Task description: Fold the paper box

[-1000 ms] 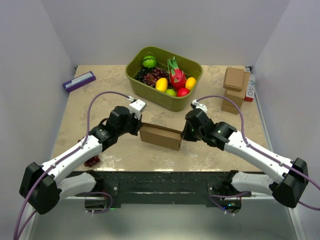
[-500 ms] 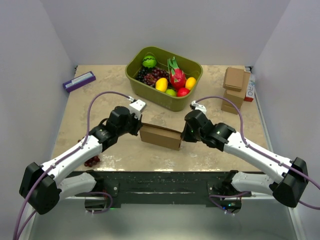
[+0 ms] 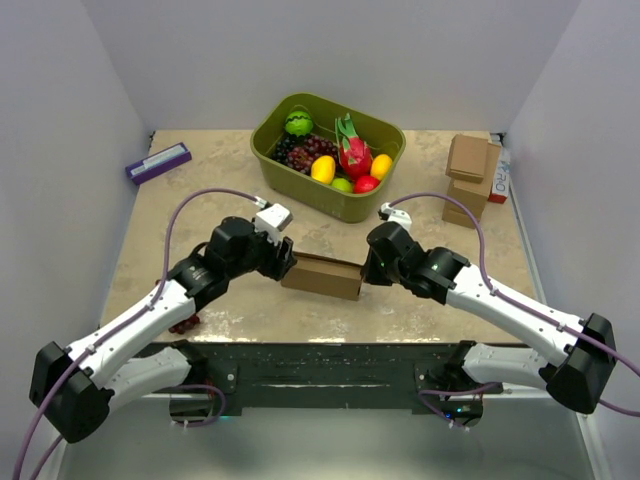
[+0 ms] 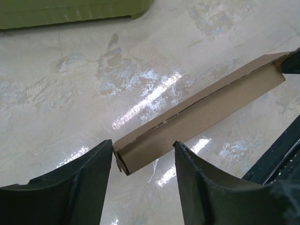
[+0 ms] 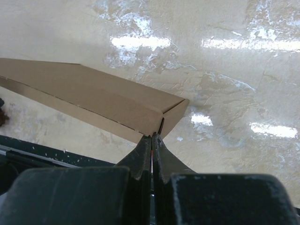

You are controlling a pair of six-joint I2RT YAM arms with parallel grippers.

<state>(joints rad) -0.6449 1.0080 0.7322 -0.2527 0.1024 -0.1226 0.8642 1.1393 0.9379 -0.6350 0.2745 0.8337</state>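
Observation:
The paper box [image 3: 322, 275] is a thin brown cardboard mailer, folded shut, held up above the middle of the table between both arms. My left gripper [image 3: 287, 262] is open at its left end. In the left wrist view the box's end [image 4: 140, 157] sits between the spread fingertips of that gripper [image 4: 143, 145], close to the left finger [image 4: 101, 159]. My right gripper [image 3: 366, 268] is shut at the box's right end. In the right wrist view its closed tips [image 5: 153, 136] touch the lower edge of the box [image 5: 93, 93] by the end flap, with nothing visible between them.
A green basket [image 3: 330, 200] of fruit stands just behind the box, its wall showing in the left wrist view [image 4: 70, 11]. A stack of small cardboard boxes [image 3: 468, 180] sits back right, a purple box [image 3: 158, 162] back left. Dark grapes [image 3: 184, 322] lie near the black front edge [image 3: 320, 360].
My left gripper has opened and let go of the box's left end, and its arm has shifted slightly forward. The right gripper stays shut at the right end.

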